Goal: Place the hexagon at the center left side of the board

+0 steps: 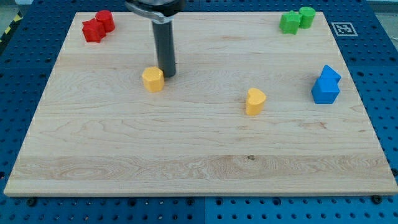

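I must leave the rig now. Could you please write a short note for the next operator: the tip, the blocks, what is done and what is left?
My tip touches the board just right of the yellow hexagon, at its upper right edge.
The hexagon sits left of centre, in the upper half of the board.
Done: tip is placed at the block.
Left: push the hexagon towards the view's left and slightly down, to the centre left side.

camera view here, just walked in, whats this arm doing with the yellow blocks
The arm's rod is pushing blocks around a wooden board. My tip sits right against the upper right side of the yellow hexagon, which lies left of the board's middle, toward the view's top. It has not reached the center left edge. The other yellow block sits apart, right of center. Red blocks, green blocks and blue blocks rest near the corners and right edge.
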{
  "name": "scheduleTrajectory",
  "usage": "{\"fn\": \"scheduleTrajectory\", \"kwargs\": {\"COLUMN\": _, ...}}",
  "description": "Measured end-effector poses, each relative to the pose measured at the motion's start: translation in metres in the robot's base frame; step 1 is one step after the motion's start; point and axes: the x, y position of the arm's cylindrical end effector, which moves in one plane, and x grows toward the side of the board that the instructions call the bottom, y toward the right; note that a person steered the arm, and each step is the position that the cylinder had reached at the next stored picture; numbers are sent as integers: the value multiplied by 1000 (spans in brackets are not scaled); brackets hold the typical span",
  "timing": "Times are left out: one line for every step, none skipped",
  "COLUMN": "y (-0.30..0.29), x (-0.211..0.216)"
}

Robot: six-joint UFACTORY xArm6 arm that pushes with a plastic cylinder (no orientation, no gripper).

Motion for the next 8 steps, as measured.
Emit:
{"fn": "scheduleTrajectory", "kwargs": {"y": -7, "x": 0}}
{"fn": "scheduleTrajectory", "kwargs": {"y": -8, "x": 0}}
{"fn": "scheduleTrajectory", "kwargs": {"y": -28, "x": 0}}
{"fn": "scheduleTrajectory", "kwargs": {"y": -16, "x": 10}}
{"fn": "scheduleTrajectory", "kwargs": {"y": -3, "x": 24}}
{"fn": "scheduleTrajectory", "kwargs": {"y": -3, "x": 40}}
{"fn": "scheduleTrajectory", "kwargs": {"y": -24, "x": 45}}
{"fn": "scheduleTrajectory", "kwargs": {"y": -53, "x": 28}}
